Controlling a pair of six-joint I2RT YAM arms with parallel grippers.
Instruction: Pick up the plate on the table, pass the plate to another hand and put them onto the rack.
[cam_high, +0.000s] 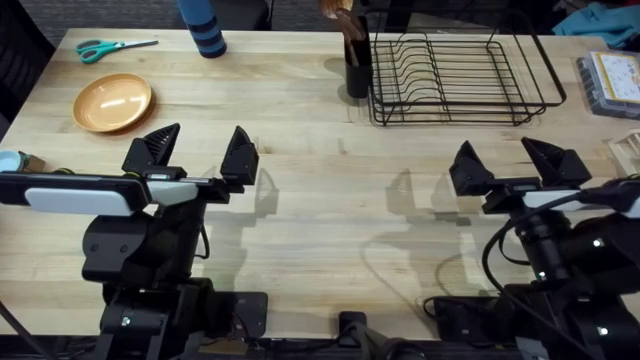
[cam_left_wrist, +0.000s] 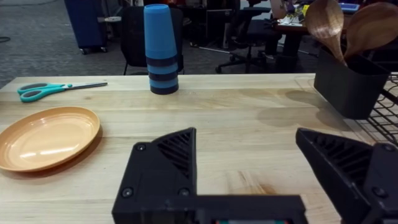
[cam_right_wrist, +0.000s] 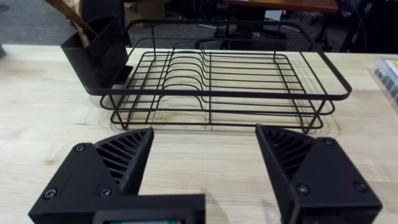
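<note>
the round, shallow orange-tan plastic plate (cam_high: 112, 102) lies flat on the light wooden butcher-block tabletop (cam_high: 320, 200), at its far left, just short of the teal-handled scissors (cam_high: 113, 47) and well apart from the black wire dish rack (cam_high: 460, 78) at the far right. my left pincer (cam_high: 197, 150) hovers near the plate with its jaws spread wide and nothing between them; my right pincer (cam_high: 510, 163) hangs in front of the rack, jaws also wide and empty.

i judge the plate light and stiff, with a glossy, likely slippery face. lying flat, it offers only its raised rim (cam_left_wrist: 93, 138) to take hold of, so i would close one jaw inside and one outside at the near edge. a thin-rim grip may let it pivot or slide, so i should leave the opposite edge free for the right pincer at the handover.
</note>
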